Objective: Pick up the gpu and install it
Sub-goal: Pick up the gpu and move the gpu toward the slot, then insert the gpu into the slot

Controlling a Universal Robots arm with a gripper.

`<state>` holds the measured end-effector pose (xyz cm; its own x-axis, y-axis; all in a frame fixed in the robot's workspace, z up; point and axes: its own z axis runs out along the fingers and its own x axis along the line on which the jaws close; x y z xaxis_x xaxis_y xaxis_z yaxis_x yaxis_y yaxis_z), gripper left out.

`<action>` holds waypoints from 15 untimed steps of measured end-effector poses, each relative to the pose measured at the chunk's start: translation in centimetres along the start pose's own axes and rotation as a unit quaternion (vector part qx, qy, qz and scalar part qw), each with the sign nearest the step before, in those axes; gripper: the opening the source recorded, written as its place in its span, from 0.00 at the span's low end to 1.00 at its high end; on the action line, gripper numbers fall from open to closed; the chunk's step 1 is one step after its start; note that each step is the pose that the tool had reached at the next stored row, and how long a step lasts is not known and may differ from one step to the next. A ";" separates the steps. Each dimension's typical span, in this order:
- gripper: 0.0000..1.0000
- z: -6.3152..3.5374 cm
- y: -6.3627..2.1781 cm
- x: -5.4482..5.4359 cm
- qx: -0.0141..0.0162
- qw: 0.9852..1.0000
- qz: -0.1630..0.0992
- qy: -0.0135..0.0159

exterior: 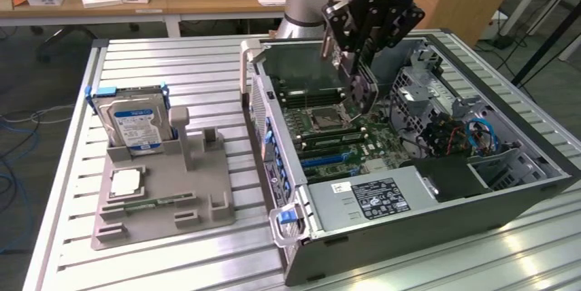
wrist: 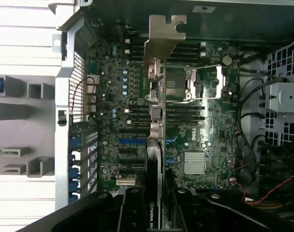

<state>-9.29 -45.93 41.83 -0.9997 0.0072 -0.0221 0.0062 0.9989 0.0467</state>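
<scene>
Mid-carry by the look of it: got the gpu [exterior: 363,94] clamped in the gripper [exterior: 352,61], hanging over the open pc case [exterior: 409,236], roughly 1 o'clock from the middle of the exterior view. Not seated yet, clearly up above the motherboard [exterior: 368,145].

Tips for doing this bit well, just my read:
- Hold the squeeze steady, no regripping in mid-air.
- Line the card's lower edge up with the blue expansion slots [exterior: 327,160], around 6 to 7 o'clock from the card in the exterior view.
- Aim the silver bracket [wrist: 162,43] at the slotted rear wall [wrist: 81,145] of the case.
- Come down straight, no twisting.
- Steer clear of the memory slots [exterior: 331,138] and the cable bundle [exterior: 477,134] off at 4 o'clock.

Orientation: standing on edge, thin side up toward the wrist camera, black faces out to the sides. Long axis, going by the exterior view, running steeply from the gripper down toward 5 o'clock, but probably closer to level than upright. Bracket at the end away from the gripper, right by the cpu socket [wrist: 190,82] in the wrist view. Can't pin down the exact tilt.
</scene>
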 end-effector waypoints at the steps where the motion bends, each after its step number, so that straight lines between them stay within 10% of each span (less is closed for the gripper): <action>1: 0.26 0.01 0.00 -0.2 0.000 1.000 -0.001 0.000; 15: 0.26 0.04 0.01 -1.7 -0.001 1.000 -0.005 0.000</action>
<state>-7.55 -45.93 41.82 -0.9997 -0.0038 -0.0222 -0.0048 0.9989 0.0475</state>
